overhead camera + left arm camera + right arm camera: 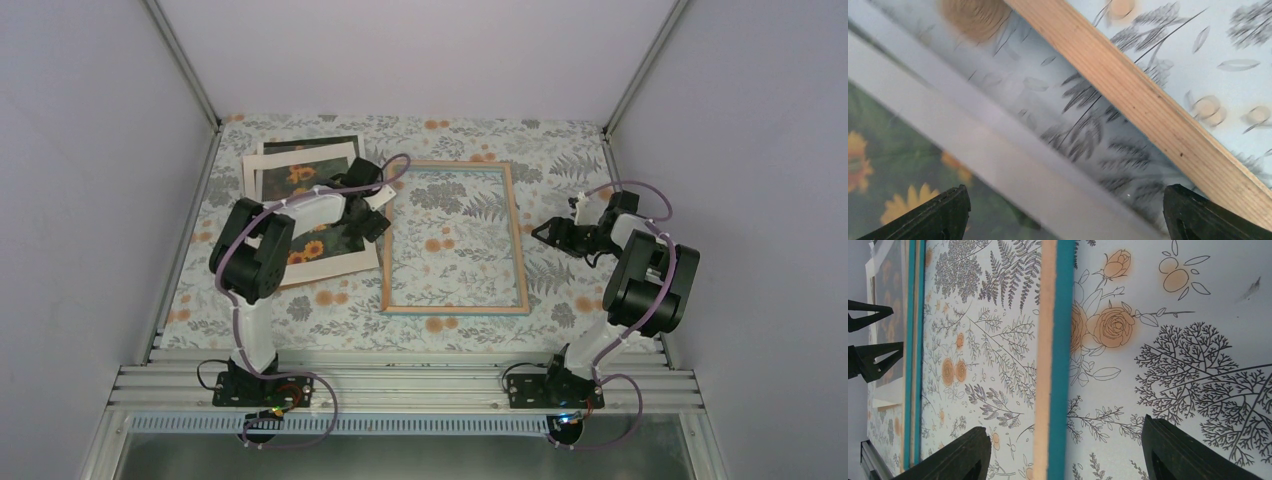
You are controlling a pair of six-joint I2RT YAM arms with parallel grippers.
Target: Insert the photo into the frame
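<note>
Looking down on the flower-patterned table [300, 310], both arms hang low over it with their grippers spread wide and nothing held.
The frame [455, 310] lies flat in the middle of the table with its pale wood side up, and the patterned table shows through its opening. The right wrist view shows a teal edge along its rail. The photo [313, 248] of sunflowers lies flat to the left of the frame, close to its left rail but not inside it. A white border sheet [335, 268] shows along its edges, and the left arm hides part of it. The left gripper [1066, 200] is released, poised over the border's edge and the strip of table beside the frame's left rail. The right gripper [1063, 440] is also released, with the frame's right rail running between its fingers in the wrist view; I cannot tell whether it touches the rail.
</note>
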